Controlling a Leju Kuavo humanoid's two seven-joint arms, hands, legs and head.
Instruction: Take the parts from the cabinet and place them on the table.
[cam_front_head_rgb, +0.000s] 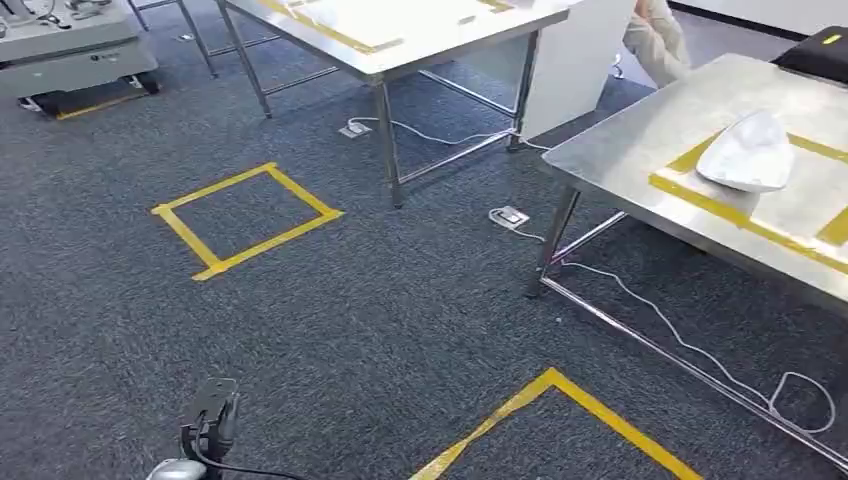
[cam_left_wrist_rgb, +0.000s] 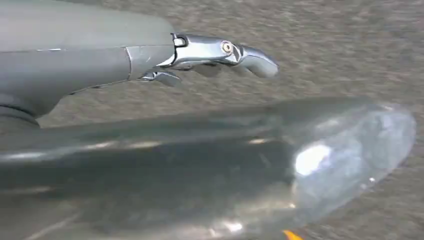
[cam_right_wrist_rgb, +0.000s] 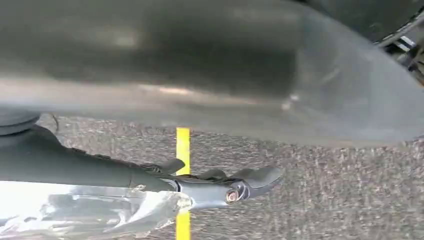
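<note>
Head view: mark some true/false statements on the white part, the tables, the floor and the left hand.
1. A white part lies on the right table. True.
2. The far tape square on the floor holds a part. False: only carpet inside it.
3. A cable runs under the right table. True.
4. The left hand grips the white part. False: it hangs low over the carpet, apart from the part.
</note>
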